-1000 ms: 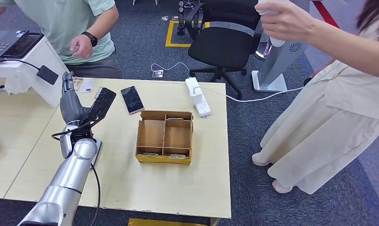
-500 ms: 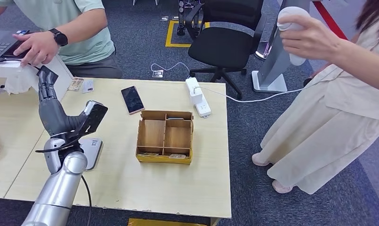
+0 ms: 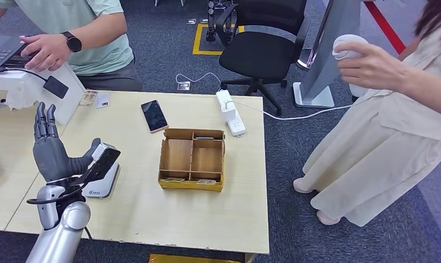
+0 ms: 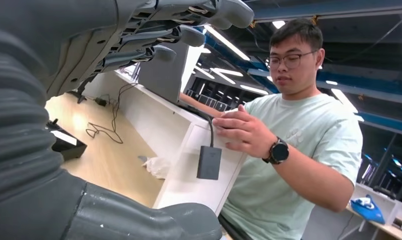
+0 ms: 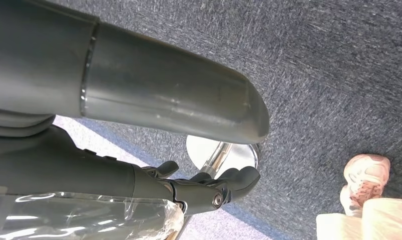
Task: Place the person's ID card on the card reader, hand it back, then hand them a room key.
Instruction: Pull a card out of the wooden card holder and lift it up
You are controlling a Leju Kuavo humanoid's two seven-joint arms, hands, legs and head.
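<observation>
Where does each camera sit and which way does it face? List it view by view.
Head view: high on the body, looking down at the table; left arm and left hand show.
Left wrist view: behind the left hand, facing the seated person.
Right wrist view: on the hanging arm, facing the carpet; right hand shows.
Shared: head and left wrist views both show the seated person.

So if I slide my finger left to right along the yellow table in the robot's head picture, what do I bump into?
Left hand → card reader → phone → cardboard box → white power strip.
</observation>
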